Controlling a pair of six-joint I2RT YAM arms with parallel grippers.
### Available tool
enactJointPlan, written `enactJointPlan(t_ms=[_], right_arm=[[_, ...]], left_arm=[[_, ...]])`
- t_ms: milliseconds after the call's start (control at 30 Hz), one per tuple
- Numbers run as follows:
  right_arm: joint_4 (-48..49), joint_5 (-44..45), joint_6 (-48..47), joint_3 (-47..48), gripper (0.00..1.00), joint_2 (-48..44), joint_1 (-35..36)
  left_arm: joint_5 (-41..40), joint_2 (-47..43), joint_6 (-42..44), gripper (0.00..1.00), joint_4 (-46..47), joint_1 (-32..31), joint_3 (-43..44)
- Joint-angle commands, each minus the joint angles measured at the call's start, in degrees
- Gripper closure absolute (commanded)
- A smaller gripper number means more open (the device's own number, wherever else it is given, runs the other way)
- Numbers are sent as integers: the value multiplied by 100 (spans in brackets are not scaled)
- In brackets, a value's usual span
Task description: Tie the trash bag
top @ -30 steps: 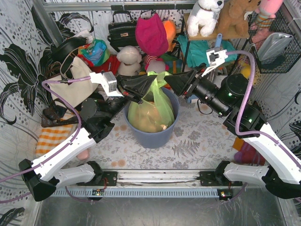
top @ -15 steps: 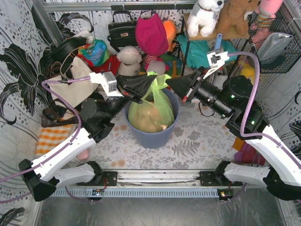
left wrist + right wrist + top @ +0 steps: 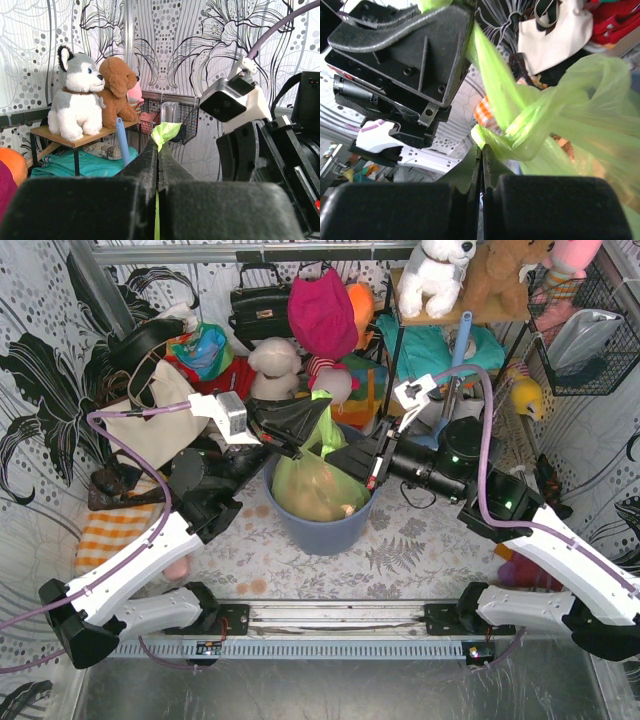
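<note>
The light-green trash bag [image 3: 318, 485] stands in a round blue bin [image 3: 330, 532], with tan paper showing through it. My left gripper [image 3: 322, 413] is shut on the bag's upper flap and holds it up above the bin. In the left wrist view the green strip [image 3: 165, 132] sticks out past the closed gripper [image 3: 158, 146]. My right gripper [image 3: 335, 456] is shut on another twisted flap, low beside the left flap and over the bin's mouth. In the right wrist view the bag [image 3: 570, 105] bunches at the closed gripper [image 3: 481, 148], with the left gripper's black body [image 3: 410, 50] just above.
A cream tote handbag [image 3: 150, 422] and a black handbag [image 3: 258, 306] hang at the back left. Plush toys [image 3: 436, 272] sit on a shelf at the back. A wire basket [image 3: 590, 335] hangs at the right. The two arms crowd the space over the bin.
My right gripper has moved left and down with its flap, from the right of the bag to over the bin, under the left gripper. The left gripper has stayed put.
</note>
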Motion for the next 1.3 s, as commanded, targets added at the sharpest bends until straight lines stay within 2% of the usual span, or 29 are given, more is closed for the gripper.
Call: enactJointPlan(t_ms=[0, 200, 567, 1033, 1200, 1267], right_arm=[[518, 210, 292, -108, 100, 97, 293], [619, 1107, 365, -122, 100, 278, 729], [1159, 3862, 235, -403, 100, 651, 1410], [2284, 5575, 494, -1168, 100, 794, 1705], [3042, 6210, 514, -1462, 100, 884, 1802], [3175, 6381, 507, -1511, 100, 908, 1816]], left_arm=[[-51, -31, -8, 100, 149, 45, 65], [-11, -2, -48, 100, 174, 45, 62], [38, -112, -23, 100, -4, 45, 25], [343, -212, 70, 99, -569, 46, 156], [445, -314, 128, 92, -889, 46, 183], [436, -390, 180, 85, -1029, 45, 188]])
